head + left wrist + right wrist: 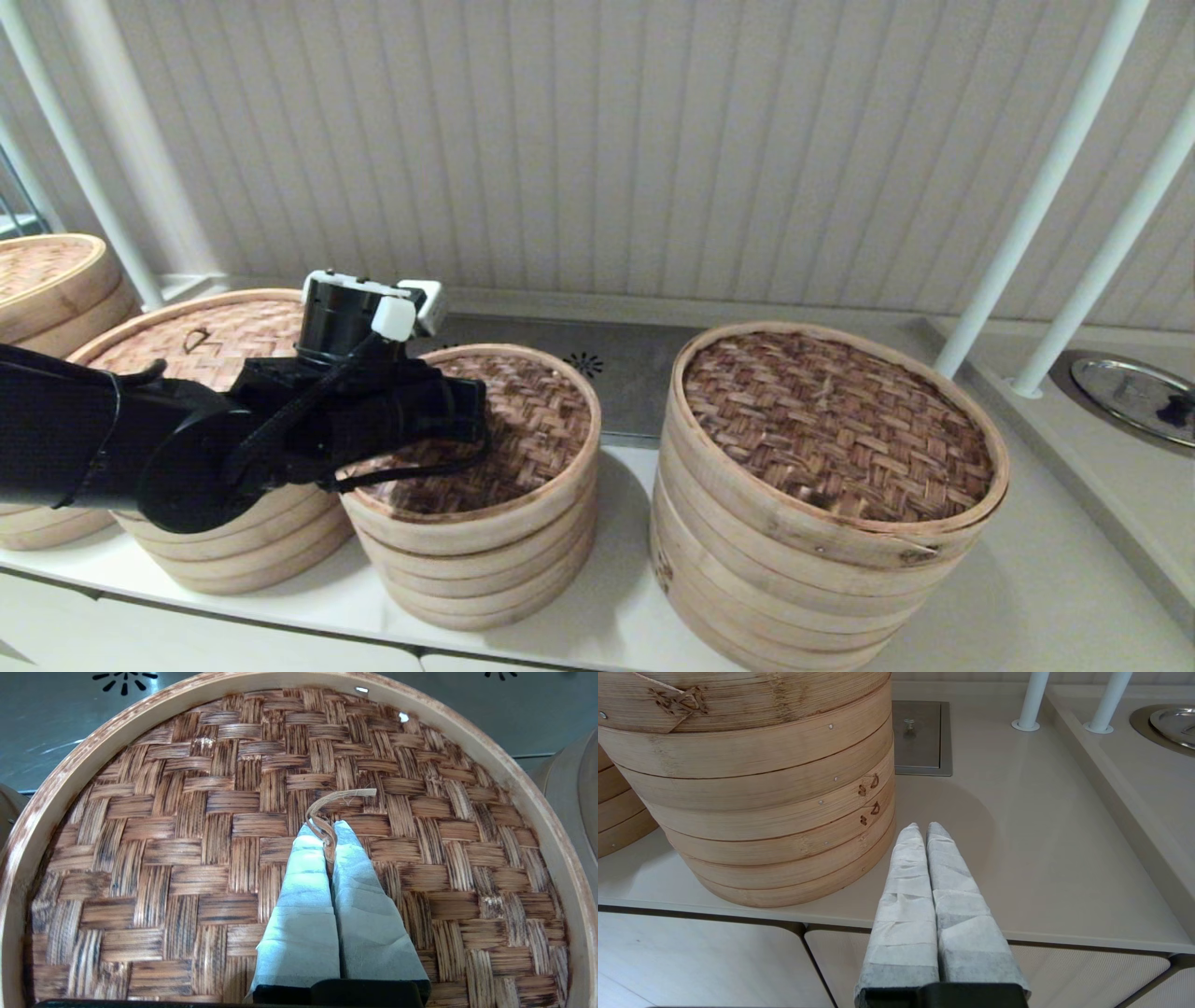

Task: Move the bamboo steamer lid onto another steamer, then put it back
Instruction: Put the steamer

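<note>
- Nearest the head camera, the black left arm reaches in from the left over the narrowest steamer stack (pixel 485 551) and ends at the left gripper (pixel 327 833).
- Left gripper: padded fingers (pixel 303 896) pressed together, clamped on the small loop handle (pixel 329 812) at the centre of the small round bamboo steamer lid with dark reddish-brown woven top and pale rim (pixel 187 826).
- Lid position: seated on the narrowest stack, level with its rim, as far as can be told.
- Progress, as judged: grasp, lift, transfer and return made; only letting go remains.
- Target: medium-wide pale bamboo steamer with light tan-pink woven top (pixel 215 341), just left of the lid, sides nearly touching.
- Clearance: widest dark-weave steamer (pixel 831 439) stands right, apart; wall panel behind; open room lies overhead.
- Right gripper (pixel 923 828): fingers together, holding nothing, parked low near the counter edge (pixel 1017 933).
</note>
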You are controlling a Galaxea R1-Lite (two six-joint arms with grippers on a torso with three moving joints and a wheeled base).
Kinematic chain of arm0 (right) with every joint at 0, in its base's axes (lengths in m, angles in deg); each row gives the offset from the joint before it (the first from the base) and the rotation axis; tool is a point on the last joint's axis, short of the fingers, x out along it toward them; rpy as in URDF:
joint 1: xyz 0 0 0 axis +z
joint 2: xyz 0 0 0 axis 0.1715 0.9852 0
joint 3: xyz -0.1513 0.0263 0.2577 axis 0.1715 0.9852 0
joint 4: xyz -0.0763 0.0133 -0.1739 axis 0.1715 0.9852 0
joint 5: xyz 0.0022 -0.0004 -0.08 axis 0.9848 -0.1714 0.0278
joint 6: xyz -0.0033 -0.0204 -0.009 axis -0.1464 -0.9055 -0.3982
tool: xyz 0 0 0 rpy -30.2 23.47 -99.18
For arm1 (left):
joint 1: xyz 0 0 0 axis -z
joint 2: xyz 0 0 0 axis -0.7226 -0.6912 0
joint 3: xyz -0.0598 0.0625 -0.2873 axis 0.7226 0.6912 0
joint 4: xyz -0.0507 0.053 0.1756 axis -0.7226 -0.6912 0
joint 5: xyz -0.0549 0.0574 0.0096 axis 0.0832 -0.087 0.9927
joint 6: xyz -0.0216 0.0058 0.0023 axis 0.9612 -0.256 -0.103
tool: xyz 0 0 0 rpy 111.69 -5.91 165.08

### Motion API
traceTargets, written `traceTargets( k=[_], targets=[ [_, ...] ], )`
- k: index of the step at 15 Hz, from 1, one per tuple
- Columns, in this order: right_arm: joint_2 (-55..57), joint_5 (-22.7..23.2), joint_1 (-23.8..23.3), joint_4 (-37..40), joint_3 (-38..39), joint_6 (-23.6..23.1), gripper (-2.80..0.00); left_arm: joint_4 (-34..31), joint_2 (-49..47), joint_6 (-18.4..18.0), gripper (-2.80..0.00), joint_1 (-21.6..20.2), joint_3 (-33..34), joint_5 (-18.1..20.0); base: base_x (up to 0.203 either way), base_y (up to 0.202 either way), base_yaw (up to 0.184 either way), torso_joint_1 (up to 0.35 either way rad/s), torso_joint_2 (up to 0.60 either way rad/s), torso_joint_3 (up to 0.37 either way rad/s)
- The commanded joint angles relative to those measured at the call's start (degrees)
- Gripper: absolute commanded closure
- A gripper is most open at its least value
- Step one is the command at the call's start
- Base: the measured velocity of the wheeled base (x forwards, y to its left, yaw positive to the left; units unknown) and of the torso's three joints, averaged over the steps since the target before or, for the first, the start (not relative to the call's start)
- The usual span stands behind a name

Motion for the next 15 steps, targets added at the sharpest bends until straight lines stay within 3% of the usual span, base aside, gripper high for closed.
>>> traceTargets(
  k=[1,13,15],
  targets=[
    [-0.03,0.00,0.02,-0.02,0.18,0.00,0.00,0.15,-0.82,0.10,0.00,-0.02,-0.15,-0.08,0.000,0.000,0.000,0.000,0.00,0.000],
    [-0.03,0.00,0.02,-0.02,0.18,0.00,0.00,0.24,-3.69,0.33,0.00,-0.11,-2.24,-0.34,0.000,0.000,0.000,0.000,0.00,0.000],
    [-0.03,0.00,0.02,-0.02,0.18,0.00,0.00,0.24,-3.78,0.33,0.00,-0.03,-2.51,-1.89,0.000,0.000,0.000,0.000,0.00,0.000]
  ],
)
